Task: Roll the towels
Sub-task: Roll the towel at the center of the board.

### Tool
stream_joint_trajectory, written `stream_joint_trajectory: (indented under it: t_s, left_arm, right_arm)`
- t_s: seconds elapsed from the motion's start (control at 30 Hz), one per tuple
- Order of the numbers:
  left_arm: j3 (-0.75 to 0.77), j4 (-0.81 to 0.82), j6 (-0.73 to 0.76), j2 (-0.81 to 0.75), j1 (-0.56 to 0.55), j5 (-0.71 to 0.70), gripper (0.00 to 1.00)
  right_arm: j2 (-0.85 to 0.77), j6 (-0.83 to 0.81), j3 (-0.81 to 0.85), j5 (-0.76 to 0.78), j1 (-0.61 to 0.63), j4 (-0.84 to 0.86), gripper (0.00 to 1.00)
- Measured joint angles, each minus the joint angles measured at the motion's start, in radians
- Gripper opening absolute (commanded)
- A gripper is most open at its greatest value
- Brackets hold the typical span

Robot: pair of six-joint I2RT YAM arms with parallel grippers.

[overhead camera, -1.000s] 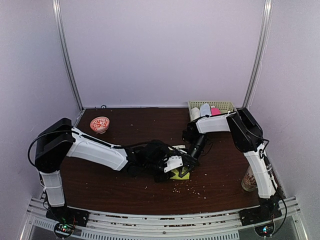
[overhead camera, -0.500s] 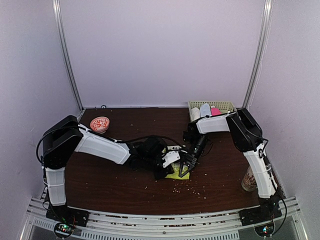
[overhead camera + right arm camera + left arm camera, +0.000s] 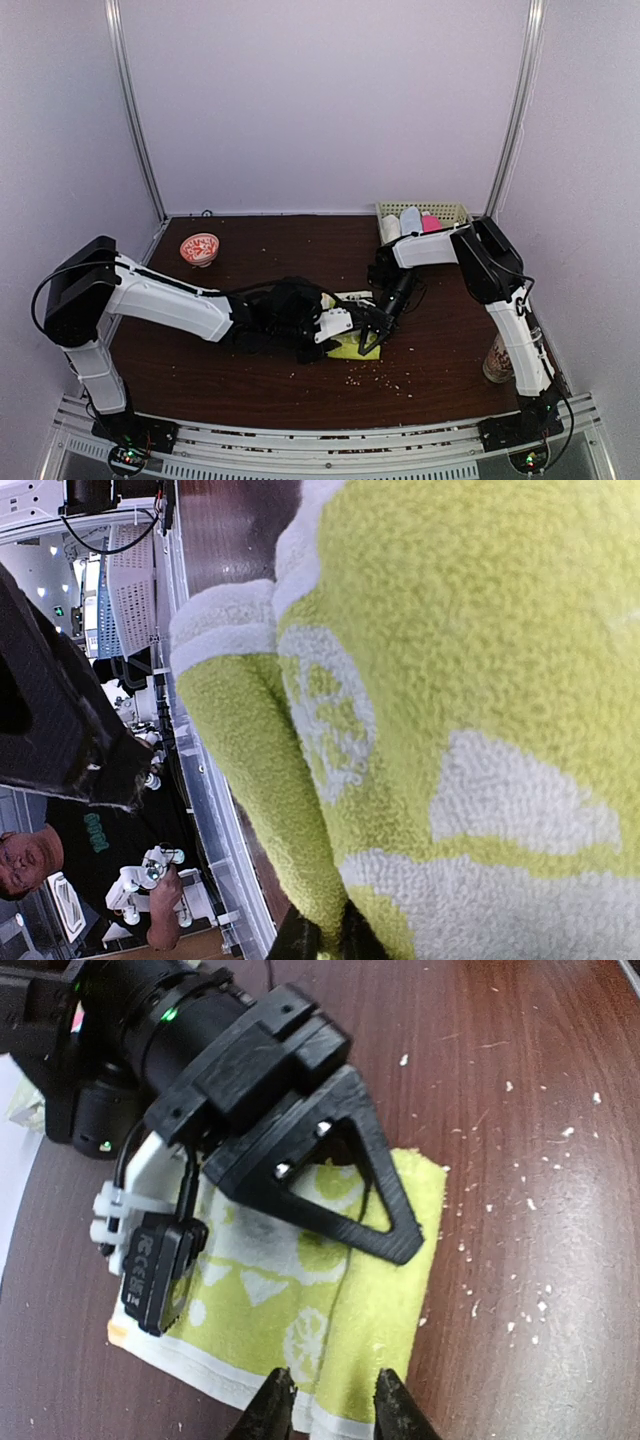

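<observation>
The yellow-green towel with cream shapes lies partly folded on the dark table, a thick fold along its right side. My left gripper is open, its fingertips straddling the near end of that fold. My right gripper is shut on a pinch of the same towel; from the left wrist its black finger rests on the cloth. Both grippers meet over the towel. A pink towel sits in the basket.
A woven basket at the back right holds rolled white and light-blue cloths beside the pink one. A red-patterned bowl stands at the back left. A glass stands by the right arm's base. Crumbs dot the table.
The left arm stayed over the towel and shifted slightly left, its elbow now swung further left. Its jaws narrowed a little. The right gripper kept its hold.
</observation>
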Motion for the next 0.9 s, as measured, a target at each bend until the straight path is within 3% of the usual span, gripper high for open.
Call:
stream_joint_trajectory:
  t_s: [0.33,0.63,0.73,0.9]
  left_arm:
    - [0.105,-0.119,0.125,0.100,-0.022,0.014,0.38]
    - [0.164,-0.165,0.164,0.182,-0.021,0.006,0.33]
    - [0.173,-0.174,0.166,0.188,-0.021,0.007,0.27]
    - [0.185,-0.191,0.163,0.195,-0.021,0.016,0.21]
  right_arm:
    - [0.000,0.001,0.001,0.001,-0.001,-0.006,0.01]
    - [0.000,0.001,0.001,0.001,-0.002,-0.008,0.03]
    - [0.000,0.001,0.001,0.001,-0.002,-0.009,0.09]
    - [-0.008,0.003,0.000,-0.001,-0.003,-0.018,0.29]
